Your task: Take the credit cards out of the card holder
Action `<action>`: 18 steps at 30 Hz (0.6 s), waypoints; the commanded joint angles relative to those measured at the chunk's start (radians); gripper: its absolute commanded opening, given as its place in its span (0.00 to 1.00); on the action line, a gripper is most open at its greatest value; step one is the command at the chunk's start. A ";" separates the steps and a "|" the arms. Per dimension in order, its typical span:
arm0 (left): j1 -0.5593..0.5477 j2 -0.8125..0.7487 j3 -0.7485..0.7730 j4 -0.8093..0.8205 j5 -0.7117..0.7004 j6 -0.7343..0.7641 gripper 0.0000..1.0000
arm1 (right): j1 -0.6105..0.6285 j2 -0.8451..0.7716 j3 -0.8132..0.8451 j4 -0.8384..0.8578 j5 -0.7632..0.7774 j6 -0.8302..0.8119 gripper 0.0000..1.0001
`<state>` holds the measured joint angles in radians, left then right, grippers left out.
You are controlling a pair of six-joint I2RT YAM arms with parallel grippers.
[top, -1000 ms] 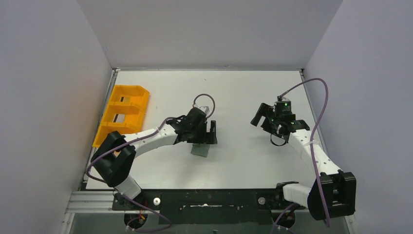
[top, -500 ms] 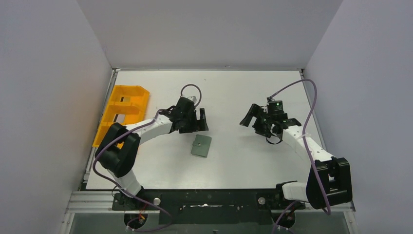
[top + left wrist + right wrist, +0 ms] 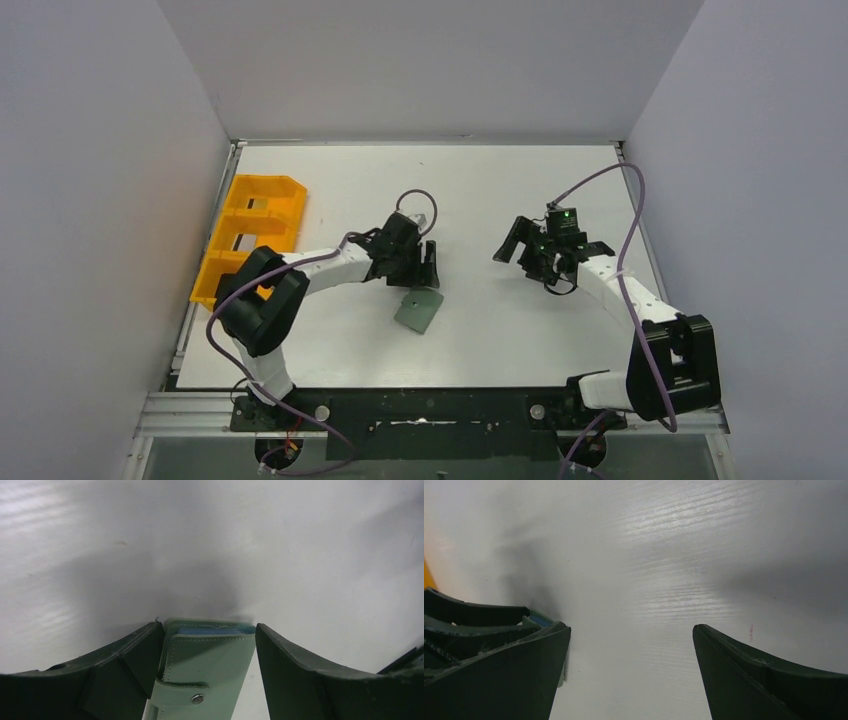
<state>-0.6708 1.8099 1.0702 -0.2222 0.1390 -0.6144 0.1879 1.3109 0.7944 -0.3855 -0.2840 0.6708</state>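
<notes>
The wallet [image 3: 418,310] lies closed on the white counter [image 3: 500,180], near its middle, grey-green outside facing up. From above, its long axis runs from about 1 o'clock to 7 o'clock, and the 1 o'clock end sits under the left hand [image 3: 430,271]. In the left wrist view the long axis points straight away from the camera, 6 to 12 o'clock. A snap tab [image 3: 186,695] wraps over its left edge about midway along, and a pale blue strip shows along the far end. The 2 fingers straddle that far end. The left one is against the wallet's left edge and the right one is at its right edge, but we cannot tell whether they actually grip it.

The right hand [image 3: 520,246] is spread wide over bare counter, at about 2 o'clock from the wallet and well apart from it. An orange tray [image 3: 280,186] sits at 10 o'clock from the wallet, by the counter's left edge.
</notes>
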 commanded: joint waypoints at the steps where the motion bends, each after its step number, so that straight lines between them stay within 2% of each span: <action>1: -0.109 -0.064 -0.077 0.004 0.024 -0.028 0.67 | 0.003 0.022 0.017 -0.007 0.031 -0.014 0.99; 6: -0.145 -0.128 -0.126 -0.004 -0.048 -0.089 0.68 | 0.002 0.034 0.027 -0.015 0.040 -0.025 1.00; 10: -0.110 -0.199 -0.056 -0.105 -0.183 -0.047 0.75 | 0.002 0.020 0.032 -0.020 0.045 -0.036 1.00; 14: 0.039 -0.268 0.039 -0.198 -0.266 0.008 0.82 | 0.002 0.004 0.038 -0.038 0.067 -0.042 1.00; 18: 0.306 -0.323 0.066 -0.214 -0.271 -0.002 0.86 | 0.002 -0.005 0.039 -0.053 0.082 -0.046 0.99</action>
<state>-0.5968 1.5864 1.0641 -0.3977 -0.0463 -0.6323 0.1879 1.3415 0.7948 -0.4313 -0.2394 0.6403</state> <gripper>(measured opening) 0.844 0.994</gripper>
